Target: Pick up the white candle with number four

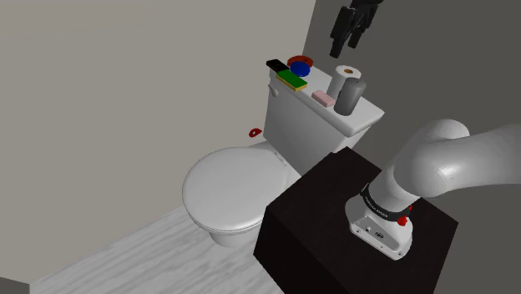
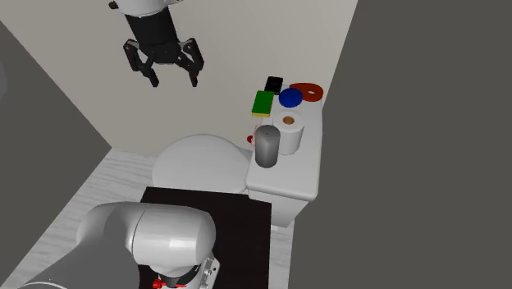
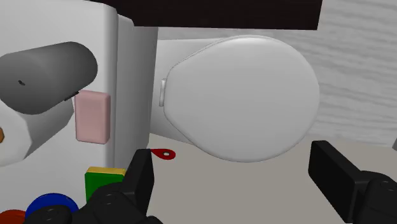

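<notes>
A grey upright cylinder (image 1: 351, 96) (image 2: 267, 146) (image 3: 48, 76) with a small dot in its top face stands on the toilet tank lid (image 1: 363, 121) (image 2: 291, 176); I see no number on it. Beside it are a white paper roll (image 1: 342, 77) (image 2: 290, 131) and a flat pink block (image 1: 323, 98) (image 3: 93, 116). My gripper (image 1: 346, 33) (image 2: 168, 74) (image 3: 238, 184) hangs high in the air, open and holding nothing. It is off to the side of the tank, over the toilet lid (image 1: 230, 188) (image 3: 242, 95) and floor.
Further along the tank lie a green block (image 1: 292, 79) (image 2: 262, 102), a blue disc (image 1: 300, 69) (image 2: 290, 98), a red ring (image 1: 300, 60) (image 2: 309, 90) and a black item (image 1: 276, 64) (image 2: 274, 83). A small red thing (image 1: 255, 132) (image 3: 164, 153) is on the wall. The dark stand (image 1: 317, 217) abuts the toilet.
</notes>
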### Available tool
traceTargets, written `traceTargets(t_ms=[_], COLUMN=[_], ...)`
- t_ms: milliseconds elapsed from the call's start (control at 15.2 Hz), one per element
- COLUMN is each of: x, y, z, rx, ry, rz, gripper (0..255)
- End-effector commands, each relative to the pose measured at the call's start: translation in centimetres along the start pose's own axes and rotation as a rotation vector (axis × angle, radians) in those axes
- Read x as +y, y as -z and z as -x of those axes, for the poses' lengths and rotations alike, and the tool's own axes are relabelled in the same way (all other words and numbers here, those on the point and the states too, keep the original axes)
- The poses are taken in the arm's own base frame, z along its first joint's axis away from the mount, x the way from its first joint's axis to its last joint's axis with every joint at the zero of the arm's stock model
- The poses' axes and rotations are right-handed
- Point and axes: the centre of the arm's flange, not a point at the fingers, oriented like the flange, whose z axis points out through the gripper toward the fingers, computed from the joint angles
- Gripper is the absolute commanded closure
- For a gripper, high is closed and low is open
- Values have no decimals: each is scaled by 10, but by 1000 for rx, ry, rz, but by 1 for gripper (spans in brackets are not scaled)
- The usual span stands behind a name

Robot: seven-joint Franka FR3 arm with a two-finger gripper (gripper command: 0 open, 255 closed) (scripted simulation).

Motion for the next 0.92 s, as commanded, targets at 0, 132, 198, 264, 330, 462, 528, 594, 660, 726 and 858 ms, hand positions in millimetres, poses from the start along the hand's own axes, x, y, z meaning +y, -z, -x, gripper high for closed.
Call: traceTargets(t_ms=[0, 132, 198, 264, 330, 462, 528, 594, 660, 726, 858], x=[0, 20, 30, 40, 50, 70, 80, 90, 100, 109, 128], y=[0, -16, -25, -33, -41, -57, -66, -74, -82, -90, -107], z=[0, 0, 0, 1, 2, 6, 8, 10, 13, 16, 23], rx=[0, 19, 28, 38, 47, 66, 76, 85, 95, 104, 123], ry=[0, -83, -124, -166, -207, -290, -331, -373, -414, -456, -539], rz=[0, 1, 2, 2, 3, 4, 5, 5, 6, 6, 8], gripper=[0, 0, 0, 0, 0, 0, 0, 0, 0, 0, 0])
